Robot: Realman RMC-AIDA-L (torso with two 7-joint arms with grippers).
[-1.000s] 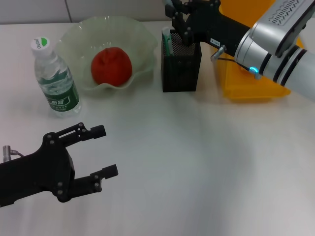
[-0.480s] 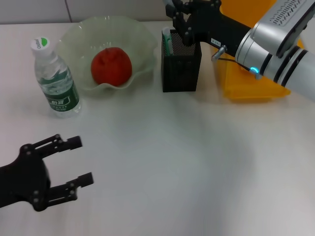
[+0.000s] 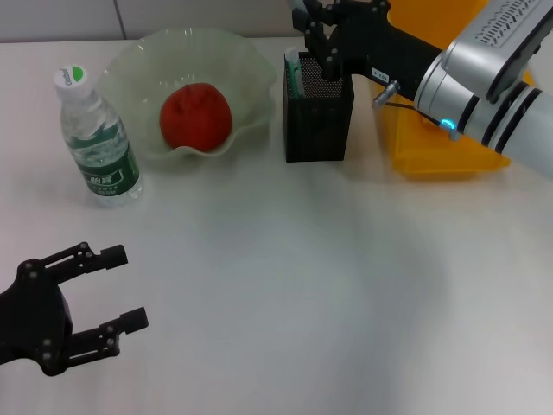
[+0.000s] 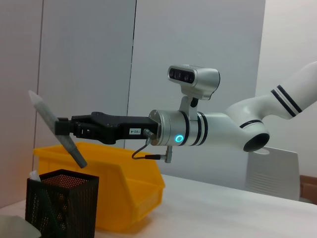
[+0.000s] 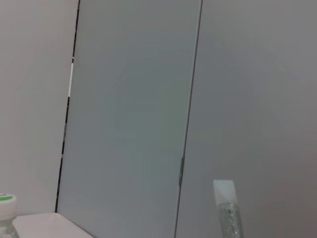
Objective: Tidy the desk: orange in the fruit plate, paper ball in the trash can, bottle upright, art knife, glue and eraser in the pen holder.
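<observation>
My right gripper (image 3: 321,33) hovers over the black mesh pen holder (image 3: 318,108), shut on a long grey stick that looks like the art knife (image 4: 55,128). The knife is tilted, with its lower end just above the holder's rim (image 4: 62,174). A green-and-white item (image 3: 294,73) stands inside the holder; I cannot tell whether it is the glue. The orange (image 3: 196,115) lies in the pale green fruit plate (image 3: 138,60). The bottle (image 3: 95,143) stands upright left of the plate. Low at the near left, my left gripper (image 3: 134,287) is open and holds nothing. Paper ball and eraser are out of view.
A yellow bin (image 3: 432,156) sits right of the pen holder, partly under my right arm (image 3: 492,78). The white tabletop (image 3: 328,277) stretches from the holder to the near edge.
My left gripper has drawn back toward the near left corner, staying open. The right gripper has barely moved above the pen holder.
</observation>
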